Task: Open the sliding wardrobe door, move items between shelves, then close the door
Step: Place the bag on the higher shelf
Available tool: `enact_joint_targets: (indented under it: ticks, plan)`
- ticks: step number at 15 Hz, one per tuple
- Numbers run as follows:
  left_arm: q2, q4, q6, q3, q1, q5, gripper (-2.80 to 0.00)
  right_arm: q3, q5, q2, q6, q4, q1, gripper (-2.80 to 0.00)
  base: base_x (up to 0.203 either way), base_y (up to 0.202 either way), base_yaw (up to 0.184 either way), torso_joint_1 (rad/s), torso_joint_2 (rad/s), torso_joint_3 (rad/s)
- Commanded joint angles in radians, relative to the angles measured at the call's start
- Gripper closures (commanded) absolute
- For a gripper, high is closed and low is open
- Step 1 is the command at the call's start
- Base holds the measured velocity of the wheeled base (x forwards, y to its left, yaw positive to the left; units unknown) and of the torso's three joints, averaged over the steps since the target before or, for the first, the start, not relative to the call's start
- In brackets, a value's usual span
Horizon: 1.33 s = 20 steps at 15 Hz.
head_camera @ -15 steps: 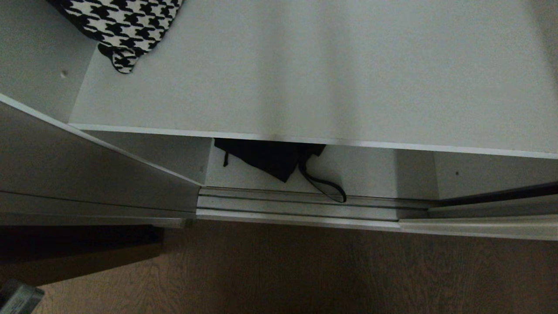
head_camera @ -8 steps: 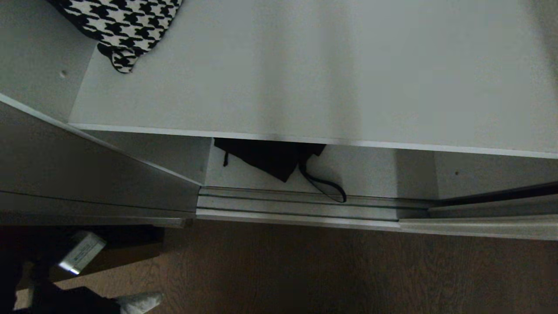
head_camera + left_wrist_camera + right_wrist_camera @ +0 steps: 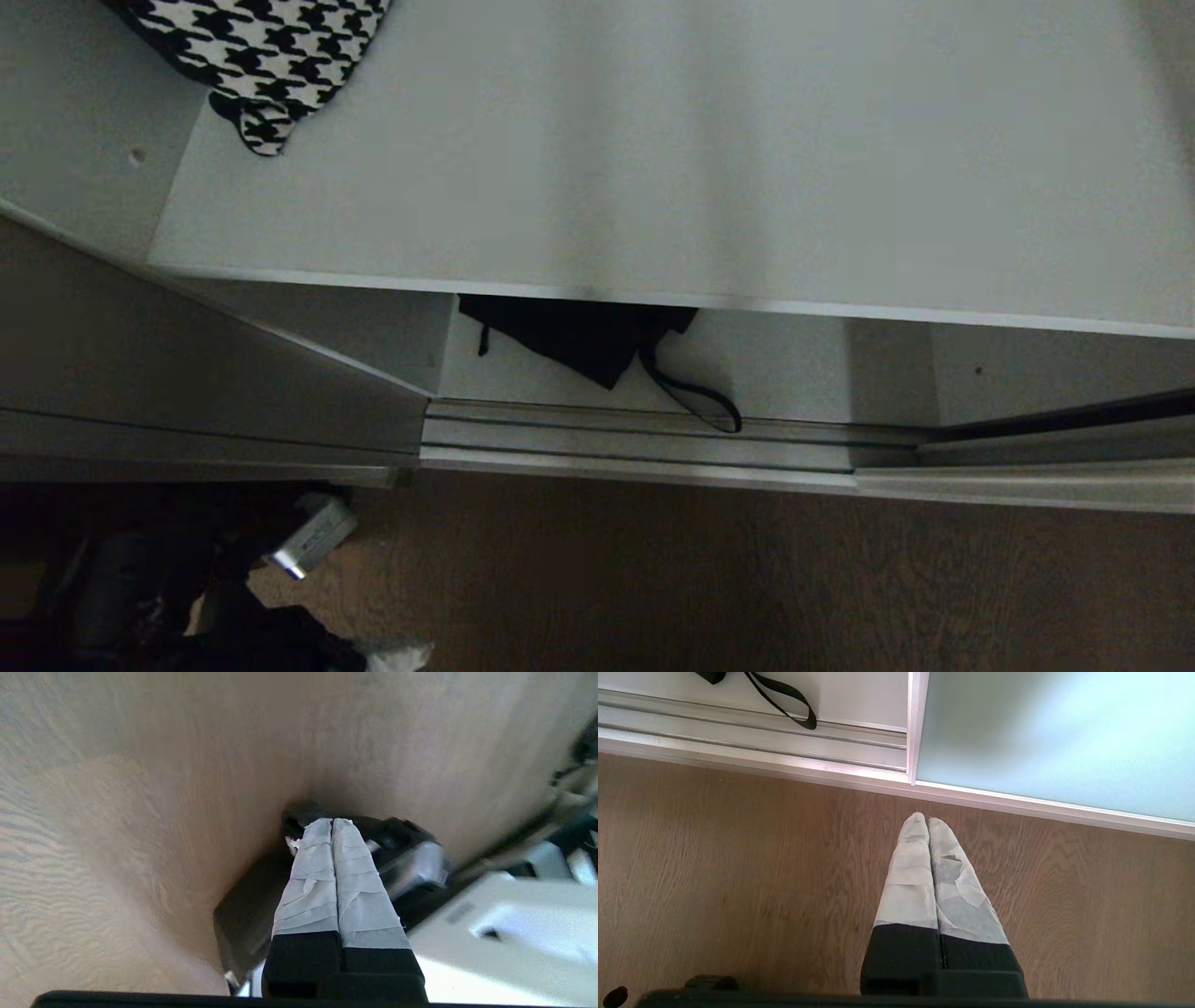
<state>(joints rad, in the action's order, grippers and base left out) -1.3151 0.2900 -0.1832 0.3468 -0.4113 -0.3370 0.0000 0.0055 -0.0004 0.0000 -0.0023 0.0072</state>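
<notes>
The black bag (image 3: 579, 338) lies on the lower shelf (image 3: 794, 369), half hidden under the front edge of the upper shelf (image 3: 653, 168). Its strap (image 3: 695, 399) trails onto the door track (image 3: 635, 441); the strap (image 3: 782, 697) also shows in the right wrist view. The frosted sliding wardrobe door (image 3: 1041, 732) stands to the right of the opening. My left gripper (image 3: 397, 656) is low at the bottom left over the floor, well short of the wardrobe. In its wrist view the left gripper (image 3: 331, 823) is shut and empty. My right gripper (image 3: 927, 819) hangs shut and empty above the floor, in front of the door's frame.
A black-and-white houndstooth cloth (image 3: 261, 56) lies at the back left of the upper shelf. A grey panel (image 3: 187, 373) bounds the opening on the left. Brown wood floor (image 3: 747, 579) runs in front of the track. Part of my own base (image 3: 411, 858) shows beyond the left fingers.
My left arm has come into the head view at the bottom left and swung rightward, still shut. The bag, shelves and door have not moved.
</notes>
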Motion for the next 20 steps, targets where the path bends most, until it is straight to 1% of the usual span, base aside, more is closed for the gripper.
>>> enact_joint_targets:
  ticks: [1, 3, 4, 6, 9, 10, 13, 15, 16, 17, 19, 20]
  plan:
    - [-0.151, 0.086, -0.014, -0.001, -0.031, 0.045, 0.00, 0.000, 0.001, -0.001, 0.000, -0.001, 0.000, 0.00, 0.000, 0.000, 0.000, 0.000, 0.00, 0.000]
    - [-0.253, 0.190, -0.051, 0.011, -0.085, 0.118, 0.00, 0.000, 0.001, -0.001, 0.000, -0.001, 0.000, 0.00, 0.000, 0.000, 0.000, 0.000, 0.00, 0.000]
    - [-0.293, 0.247, -0.089, 0.038, -0.106, 0.174, 0.00, 0.000, 0.001, -0.001, 0.000, -0.001, 0.000, 0.00, 0.000, 0.000, 0.000, 0.000, 0.00, 0.000]
    - [-0.360, 0.315, -0.193, 0.104, -0.124, 0.250, 0.00, 0.000, 0.001, -0.001, 0.000, -0.001, 0.000, 0.00, 0.000, 0.000, 0.000, 0.000, 0.00, 0.000]
    - [-0.462, 0.394, -0.304, 0.174, -0.136, 0.304, 0.00, 0.000, 0.001, -0.001, 0.000, -0.001, 0.000, 0.00, 0.000, 0.000, 0.000, 0.000, 0.00, 0.000]
    - [-0.496, 0.412, -0.332, 0.209, -0.139, 0.318, 0.00, 0.000, 0.001, -0.001, 0.000, -0.001, 0.000, 0.00, 0.000, 0.000, 0.000, 0.000, 0.00, 0.000]
    - [-0.620, 0.425, -0.387, 0.340, -0.158, 0.387, 0.00, 0.000, 0.001, -0.001, 0.000, -0.001, 0.000, 0.00, 0.000, 0.000, 0.000, 0.000, 0.00, 0.000]
    - [-0.685, 0.427, -0.399, 0.429, -0.163, 0.447, 0.00, 0.000, 0.001, -0.001, 0.000, -0.001, 0.000, 0.00, 0.000, 0.000, 0.000, 0.000, 0.00, 0.000]
    - [-0.702, 0.427, -0.402, 0.460, -0.163, 0.467, 0.00, 0.000, 0.001, -0.001, 0.000, -0.001, 0.000, 0.00, 0.000, 0.000, 0.000, 0.000, 0.00, 0.000]
    - [-0.716, 0.428, -0.403, 0.479, -0.163, 0.477, -2.80, 0.000, 0.001, -0.001, 0.000, -0.001, 0.000, 0.00, 0.000, 0.000, 0.000, 0.000, 0.00, 0.000]
    - [-0.745, 0.452, -0.411, 0.505, -0.155, 0.491, -2.80, 0.000, 0.001, -0.001, 0.000, -0.001, 0.000, 0.00, 0.000, 0.000, 0.000, 0.000, 0.00, 0.000]
    - [-0.767, 0.496, -0.413, 0.511, -0.152, 0.492, -2.80, 0.000, 0.001, -0.001, 0.000, -0.001, 0.000, 0.00, 0.000, 0.000, 0.000, 0.000, 0.00, 0.000]
